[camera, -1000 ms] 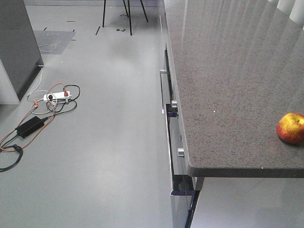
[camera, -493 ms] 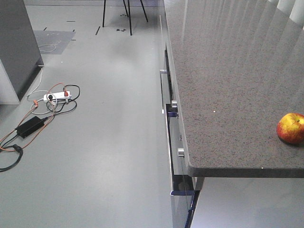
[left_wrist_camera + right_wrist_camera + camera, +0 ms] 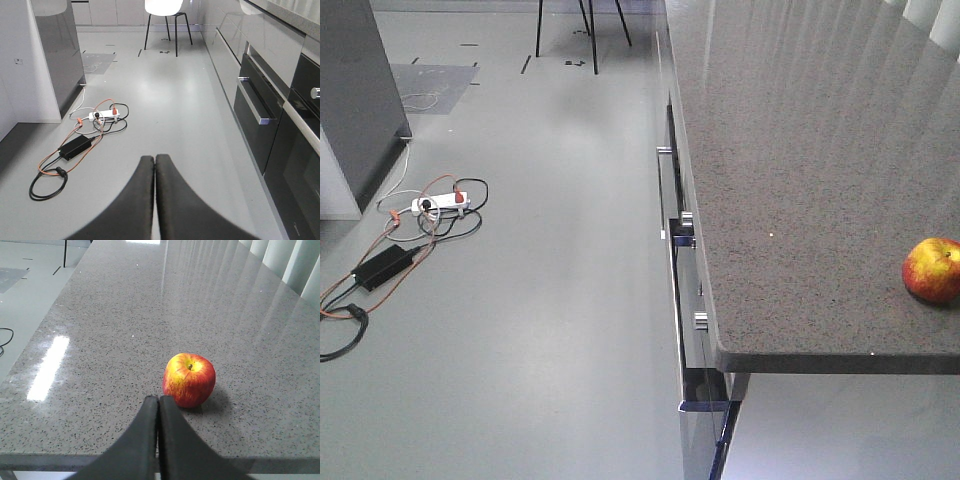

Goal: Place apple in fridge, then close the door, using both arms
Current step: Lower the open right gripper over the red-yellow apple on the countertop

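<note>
Apple (image 3: 189, 380) sits upright on the worktop (image 3: 100, 315), stem dimple up; it's just ahead of the right fingers (image 3: 147, 440) & a touch to their right, near the tips but not gripped. Right fingers are pressed together w/ nothing between them. Left fingers (image 3: 142, 200) are likewise together, pointing over the floor (image 3: 165, 100); cables (image 3: 85, 135) lie ahead & to their left, oven fronts (image 3: 260, 115) to their right, and the apple is nowhere near them.

Handling, as a judgement: prob. light to moderate in weight, firm enough for a solid pinch; skin looks smooth & shiny, so likely slippery; being round, it may roll or squirt out if pinched off-centre; flesh bruises if squeezed hard. Worktop is glossy, so a nudge could send it sliding.

Best hold: across the widest belt at mid-height, one finger each side, stem axis vertical; right fingers must first spread wider than the apple, then close gently.
</note>
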`<state>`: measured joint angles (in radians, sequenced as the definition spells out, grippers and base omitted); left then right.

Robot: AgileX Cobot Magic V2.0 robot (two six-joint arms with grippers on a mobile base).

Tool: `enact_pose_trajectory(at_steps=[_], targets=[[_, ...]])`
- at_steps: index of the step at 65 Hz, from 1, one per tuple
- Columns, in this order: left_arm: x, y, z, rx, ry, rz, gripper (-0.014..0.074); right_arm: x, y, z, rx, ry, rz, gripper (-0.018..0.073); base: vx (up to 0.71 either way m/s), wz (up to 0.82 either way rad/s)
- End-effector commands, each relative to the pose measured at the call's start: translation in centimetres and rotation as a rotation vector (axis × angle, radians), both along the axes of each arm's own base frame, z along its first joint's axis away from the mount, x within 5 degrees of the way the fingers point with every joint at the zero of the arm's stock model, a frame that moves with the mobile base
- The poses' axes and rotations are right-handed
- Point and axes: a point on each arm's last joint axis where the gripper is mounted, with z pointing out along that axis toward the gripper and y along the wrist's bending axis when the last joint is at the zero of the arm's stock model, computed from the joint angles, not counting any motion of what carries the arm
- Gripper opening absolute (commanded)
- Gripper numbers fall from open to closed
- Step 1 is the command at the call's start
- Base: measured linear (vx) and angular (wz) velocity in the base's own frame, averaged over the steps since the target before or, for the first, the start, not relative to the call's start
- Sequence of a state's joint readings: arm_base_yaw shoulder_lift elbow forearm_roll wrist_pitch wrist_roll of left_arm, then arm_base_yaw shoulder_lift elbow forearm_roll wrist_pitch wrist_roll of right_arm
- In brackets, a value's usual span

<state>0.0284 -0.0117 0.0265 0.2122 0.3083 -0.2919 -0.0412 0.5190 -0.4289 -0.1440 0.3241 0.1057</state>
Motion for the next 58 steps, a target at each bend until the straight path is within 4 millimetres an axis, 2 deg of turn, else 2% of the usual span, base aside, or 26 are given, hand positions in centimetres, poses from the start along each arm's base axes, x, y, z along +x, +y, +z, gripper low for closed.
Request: enact_pose_trajectory(at_steps=[1,13,20,35,39,58], targets=[[0.09,-0.14,-0.05,-0.010,-0.057,-0.015,-0.0005,0.31,0.02,1.72,-0.016,-0.091,0.007,0.0017,0.00,0.00],[0.09,-0.14,-0.05,-0.010,-0.057,-0.015,-0.0005,0.21,-0.03,1.34,-0.012,-0.048,0.001,0.0150,0.00,0.00],[0.09,-0.14,-0.05,-0.010,-0.057,-0.015,-0.0005,0.14,-0.07,1.10,-0.012,-0.021,-0.003,0.0290,0.00,0.00],[0.09,-0.14,-0.05,-0.010,-0.057,-0.015,-0.0005,0.15,-0.07,1.16,-0.013,-0.027,-0.002,0.0657,0.00,0.00],[0.09,-0.14,-0.05,-0.010,-0.057,-0.015,-0.0005,0.15,-0.07,1.16,-0.014,-0.027,-0.002,0.0719,0.00,0.00],[0.09,-0.14,-0.05,-0.010,-0.057,-0.015,-0.0005,0.21,-0.06,1.19,0.002,-0.023,-0.007,0.0717,0.00,0.00]])
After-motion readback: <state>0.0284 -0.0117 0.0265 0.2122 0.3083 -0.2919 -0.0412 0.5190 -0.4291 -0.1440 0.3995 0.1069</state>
